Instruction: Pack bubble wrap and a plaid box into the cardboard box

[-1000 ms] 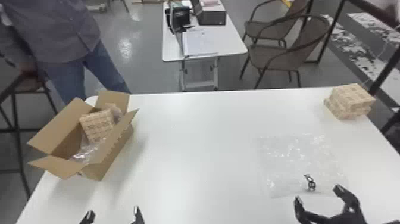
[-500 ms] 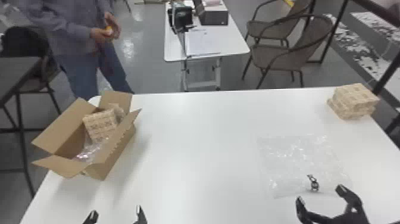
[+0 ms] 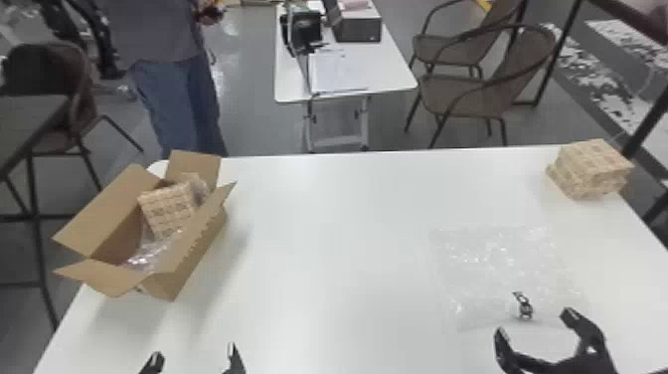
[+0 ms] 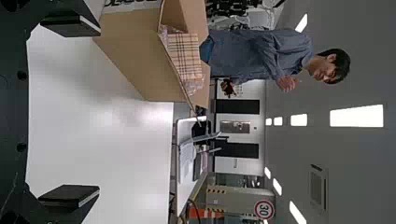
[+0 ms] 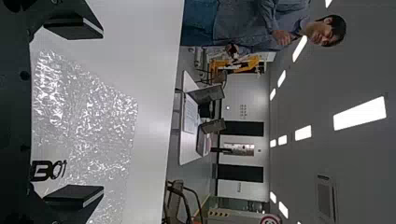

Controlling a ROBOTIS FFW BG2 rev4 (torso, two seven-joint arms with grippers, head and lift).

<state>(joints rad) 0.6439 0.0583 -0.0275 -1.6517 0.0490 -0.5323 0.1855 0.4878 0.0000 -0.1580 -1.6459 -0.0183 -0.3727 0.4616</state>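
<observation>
Here on the near side of the white table, the left gripper comes in from the bottom edge, pointing forward, nearer the robot than the cardboard box; its two fingers stand wide apart with nothing held between them. Over on the right, the right gripper points forward too, at the near edge of the flat sheet of clear bubble wrap; its fingers are spread wide as well, gripping nothing, and a small black marking shows just beyond them; the sheet lies spread on the tabletop. And there on the left sits the cardboard box, flaps open, with a plaid box tilted inside it and crumpled bubble wrap around it; out at the far right corner, a plaid stack rests on the table.
</observation>
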